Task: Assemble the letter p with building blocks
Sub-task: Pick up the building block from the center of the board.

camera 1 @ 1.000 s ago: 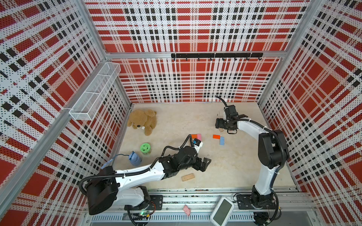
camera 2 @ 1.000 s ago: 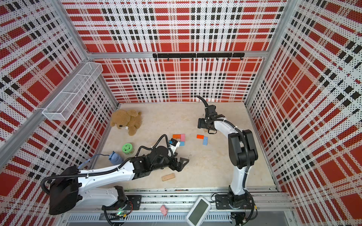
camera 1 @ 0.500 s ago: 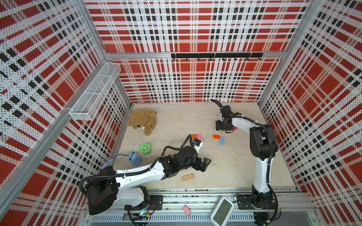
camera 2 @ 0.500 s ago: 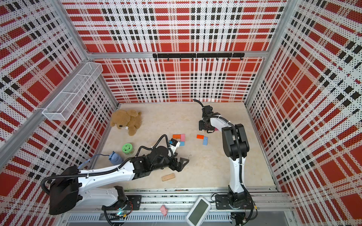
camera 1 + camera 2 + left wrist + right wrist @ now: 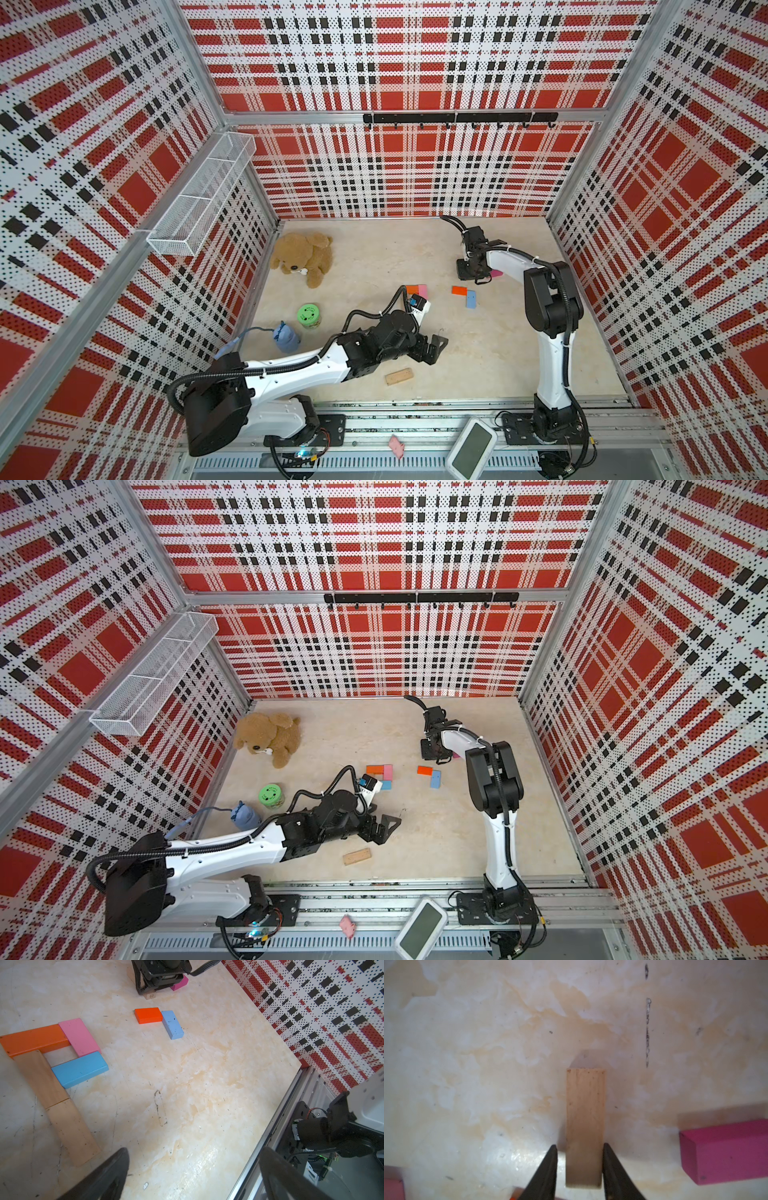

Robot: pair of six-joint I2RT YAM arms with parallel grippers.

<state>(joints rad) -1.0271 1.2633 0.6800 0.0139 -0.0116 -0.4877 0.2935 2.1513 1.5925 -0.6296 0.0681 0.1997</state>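
Nearest, a spare tan block [image 5: 399, 376] lay loose on the bench [image 5: 498, 353]. The left tool [image 5: 194, 1149] gaped wide and empty beside a seemingly complete P of five blocks [image 5: 80, 1069]. Farthest, the right tool [image 5: 579, 1145] straddled a second tan block [image 5: 585, 1105], though I could not tell whether it gripped.

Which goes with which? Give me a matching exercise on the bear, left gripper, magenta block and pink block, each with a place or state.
1 bear
2 left gripper
3 magenta block
4 pink block

a open, empty
b beside the right gripper
c near the far left corner
d touching the long orange block

Pairs: 1-c, 2-a, 3-b, 4-d
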